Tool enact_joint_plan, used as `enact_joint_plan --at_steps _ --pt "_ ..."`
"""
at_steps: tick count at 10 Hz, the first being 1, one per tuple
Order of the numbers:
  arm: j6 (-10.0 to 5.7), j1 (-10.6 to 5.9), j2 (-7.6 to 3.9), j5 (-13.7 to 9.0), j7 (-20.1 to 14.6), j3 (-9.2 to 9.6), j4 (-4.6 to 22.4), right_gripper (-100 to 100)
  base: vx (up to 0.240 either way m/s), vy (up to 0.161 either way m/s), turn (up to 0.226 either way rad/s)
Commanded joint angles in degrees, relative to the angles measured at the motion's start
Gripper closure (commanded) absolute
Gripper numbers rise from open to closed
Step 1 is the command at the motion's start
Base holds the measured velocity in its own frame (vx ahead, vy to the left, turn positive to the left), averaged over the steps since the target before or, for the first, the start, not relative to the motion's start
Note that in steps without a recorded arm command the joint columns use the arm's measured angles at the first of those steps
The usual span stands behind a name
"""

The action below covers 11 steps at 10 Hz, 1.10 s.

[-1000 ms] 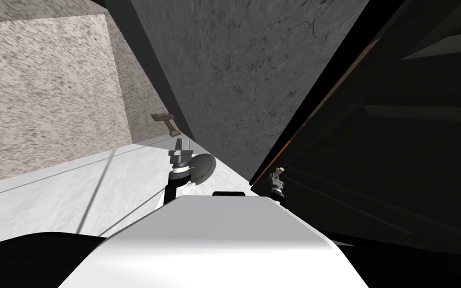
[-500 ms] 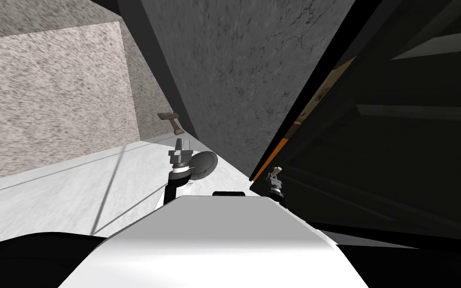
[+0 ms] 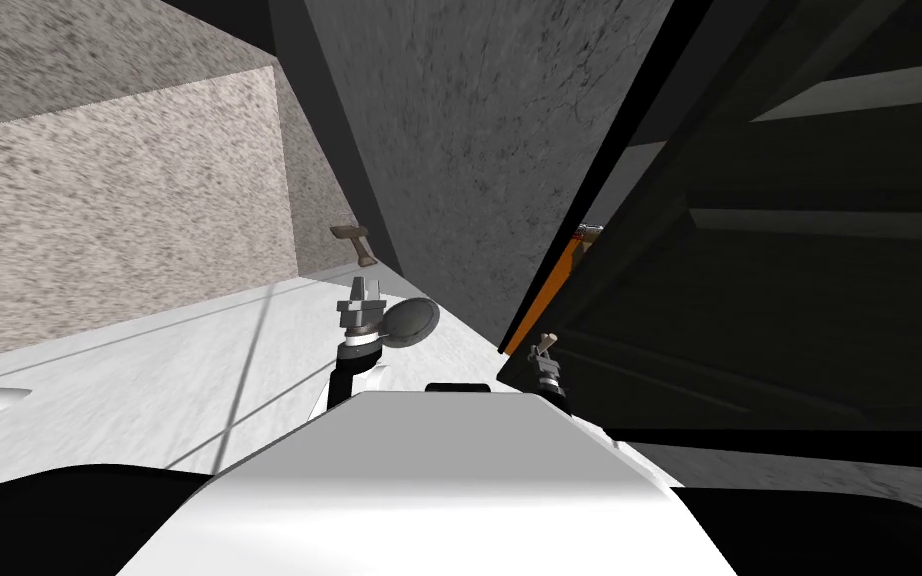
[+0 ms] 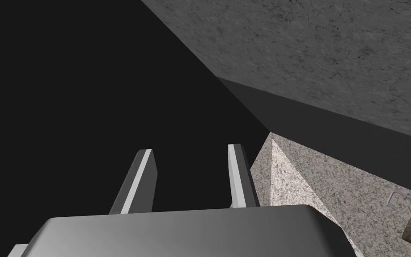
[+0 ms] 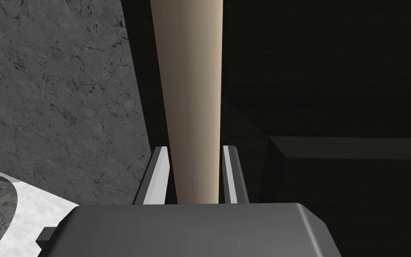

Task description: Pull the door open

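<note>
right fingers (image 5: 159, 172) clenched on the door (image 3: 799, 300) handle (image 5: 187, 67)
the beige handle runs up between them; left fingers (image 4: 138, 183) released, spread apart

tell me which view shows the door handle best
Right wrist view: the beige handle runs large, its sides pressed by the right gripper. Head view: a tiny sliver by the dark door. Left wrist view: a grey wall.

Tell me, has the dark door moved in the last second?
Yes. The dark door has swung further open, away from the grey wall beside it: the gap at its orange edge is wider. The right gripper holds its beige handle.
</note>
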Motion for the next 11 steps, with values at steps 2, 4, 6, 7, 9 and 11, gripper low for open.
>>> enact_joint_plan --at_steps 2,4,6,7,9,11 --pt "-0.58 0.75 -0.54 0.83 -0.91 1.35 -0.33 100 -0.125 0.004 0.036" --pt "-1.25 1.44 -1.19 1.66 -1.8 2.66 -0.84 100 -0.213 -0.051 0.069" --pt "-2.13 2.35 -2.05 2.78 -2.97 4.41 -1.52 100 -0.229 -0.014 0.06" --pt "-2.44 2.67 -2.36 3.17 -3.38 5.02 -1.75 100 -0.246 -0.02 0.055" --pt "-2.47 2.83 -2.51 3.25 -3.49 5.14 -1.98 100 -0.155 -0.03 0.031" --pt "-4.29 3.88 -3.76 4.28 -5.29 6.54 -1.47 100 -0.192 -0.012 0.135"
